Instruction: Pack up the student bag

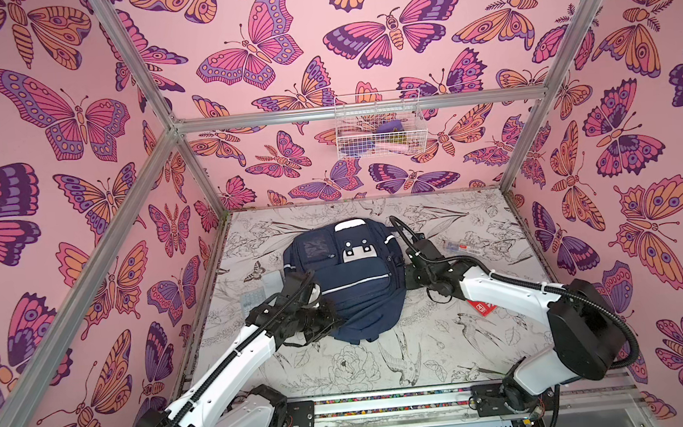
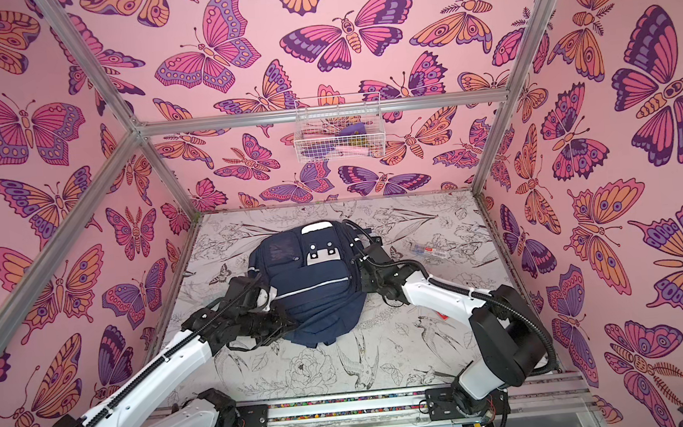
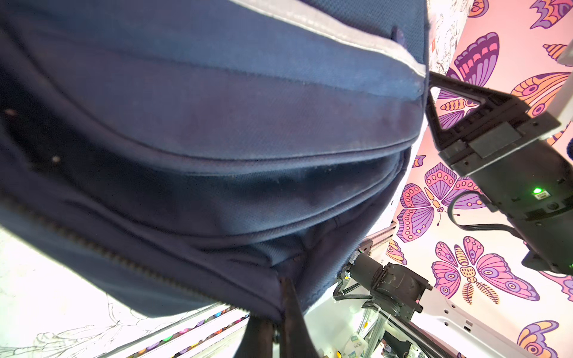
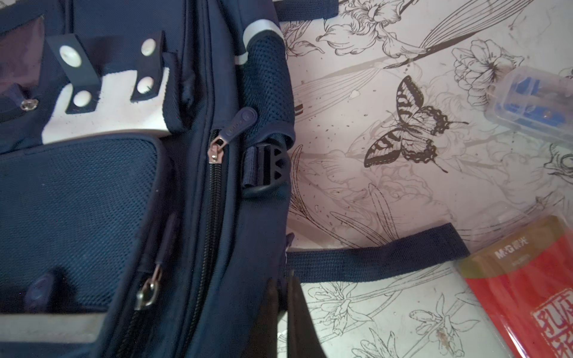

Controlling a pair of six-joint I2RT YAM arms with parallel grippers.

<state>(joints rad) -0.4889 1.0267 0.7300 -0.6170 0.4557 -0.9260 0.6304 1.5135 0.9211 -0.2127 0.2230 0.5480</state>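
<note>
The left tool (image 3: 280, 297) and right tool (image 4: 283, 291) are pinching the student bag (image 1: 353, 280) at eight and three o'clock; pulled fabric could slip.

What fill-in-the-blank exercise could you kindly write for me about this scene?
1. The student bag is made of navy ___ fabric.
2. The wire basket hanging above the table is ___ in colour.
3. The packet lying to the right of the bag is ___ in colour.
4. The left gripper and the right gripper are both ___.

Missing words: blue; white; red; shut.
</note>
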